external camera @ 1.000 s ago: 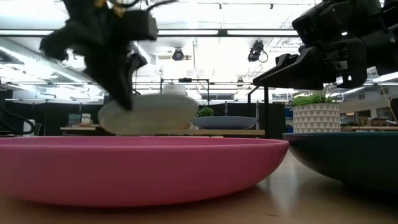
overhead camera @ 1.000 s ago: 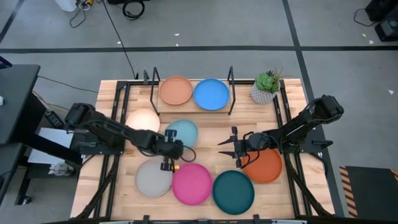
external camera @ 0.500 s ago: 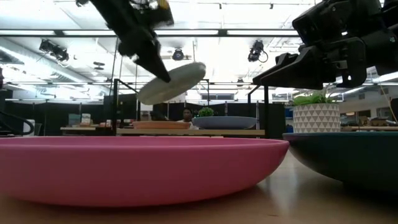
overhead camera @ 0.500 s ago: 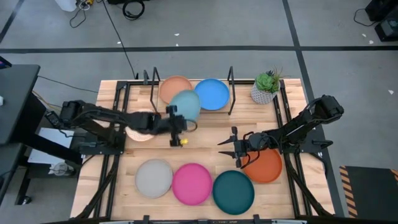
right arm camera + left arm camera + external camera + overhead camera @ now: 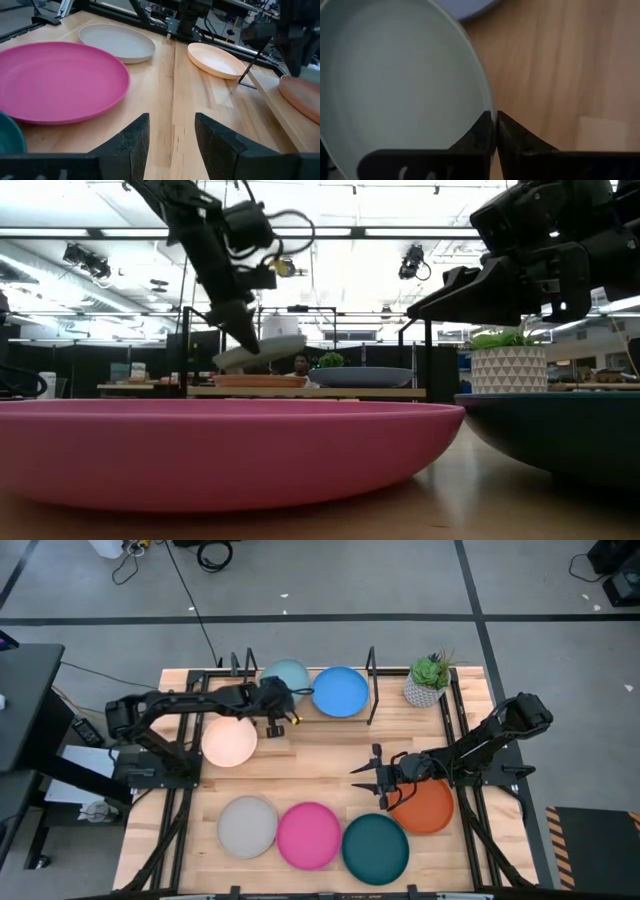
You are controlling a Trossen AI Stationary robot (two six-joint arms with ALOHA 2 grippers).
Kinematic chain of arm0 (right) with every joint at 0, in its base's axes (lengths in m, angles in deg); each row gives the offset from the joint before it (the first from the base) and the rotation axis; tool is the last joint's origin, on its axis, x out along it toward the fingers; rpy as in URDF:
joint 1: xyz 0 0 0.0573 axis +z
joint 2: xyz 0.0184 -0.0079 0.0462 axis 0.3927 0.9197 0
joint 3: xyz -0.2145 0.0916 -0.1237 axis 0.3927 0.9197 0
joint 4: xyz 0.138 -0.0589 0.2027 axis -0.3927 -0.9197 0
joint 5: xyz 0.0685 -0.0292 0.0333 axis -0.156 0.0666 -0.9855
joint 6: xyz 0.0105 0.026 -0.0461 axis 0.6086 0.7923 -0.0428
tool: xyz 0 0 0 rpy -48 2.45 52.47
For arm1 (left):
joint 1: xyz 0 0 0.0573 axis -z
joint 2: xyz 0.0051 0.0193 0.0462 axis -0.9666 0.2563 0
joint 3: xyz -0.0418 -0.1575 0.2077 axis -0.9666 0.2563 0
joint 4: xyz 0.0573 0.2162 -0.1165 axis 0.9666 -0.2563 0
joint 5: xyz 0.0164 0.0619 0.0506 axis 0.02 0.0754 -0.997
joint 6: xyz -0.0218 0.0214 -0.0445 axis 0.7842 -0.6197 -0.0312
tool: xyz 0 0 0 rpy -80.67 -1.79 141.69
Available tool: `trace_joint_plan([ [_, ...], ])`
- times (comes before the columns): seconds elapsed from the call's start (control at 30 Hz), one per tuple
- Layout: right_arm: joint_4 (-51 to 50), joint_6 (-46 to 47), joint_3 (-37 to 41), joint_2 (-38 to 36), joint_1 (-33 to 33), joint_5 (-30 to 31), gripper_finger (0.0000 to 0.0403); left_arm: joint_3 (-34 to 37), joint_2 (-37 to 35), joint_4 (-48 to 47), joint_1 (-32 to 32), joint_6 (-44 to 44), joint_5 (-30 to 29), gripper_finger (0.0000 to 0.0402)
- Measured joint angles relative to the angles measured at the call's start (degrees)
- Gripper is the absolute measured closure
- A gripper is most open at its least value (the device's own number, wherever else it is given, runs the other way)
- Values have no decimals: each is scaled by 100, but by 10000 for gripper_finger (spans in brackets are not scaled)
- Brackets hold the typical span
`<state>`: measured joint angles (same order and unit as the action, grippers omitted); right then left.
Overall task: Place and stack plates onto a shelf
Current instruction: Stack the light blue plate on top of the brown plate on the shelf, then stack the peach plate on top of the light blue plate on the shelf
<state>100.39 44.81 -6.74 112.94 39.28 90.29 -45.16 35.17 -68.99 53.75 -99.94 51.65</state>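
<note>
My left gripper [image 5: 494, 120] is pinching the round light blue matte plate's [image 5: 287, 674] rim, hiding the tan plate; right gripper [image 5: 171, 131] is idling spread at 3 o'clock.

Your left claw [image 5: 272, 706] reaches toward twelve o'clock, fingers pinched tight together. Your right claw [image 5: 368, 780] waits at four o'clock, fingers spread, pointing toward nine.
</note>
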Motion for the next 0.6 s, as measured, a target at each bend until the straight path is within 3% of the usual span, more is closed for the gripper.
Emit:
trace_joint_plan([
  [0.1, -25, 1, 0, 17, 0, -29, 239, 0, 148, 88, -69, -78, -4, 364],
  [0.27, -44, 22, 0, 17, 0, -150, 239, -4, 229, 5, -34, -62, -301, 299],
  [0.47, -46, 42, 2, 17, 0, -149, 239, -598, -54, -916, 365, 252, -447, 254],
  [0.53, -48, 44, 0, 17, 0, -149, 239, -899, -126, -1288, 550, 716, -212, 252],
  [0.6, -65, 44, 0, 17, 0, -149, 239, -1104, -140, -1532, 750, 1255, 414, 253],
])
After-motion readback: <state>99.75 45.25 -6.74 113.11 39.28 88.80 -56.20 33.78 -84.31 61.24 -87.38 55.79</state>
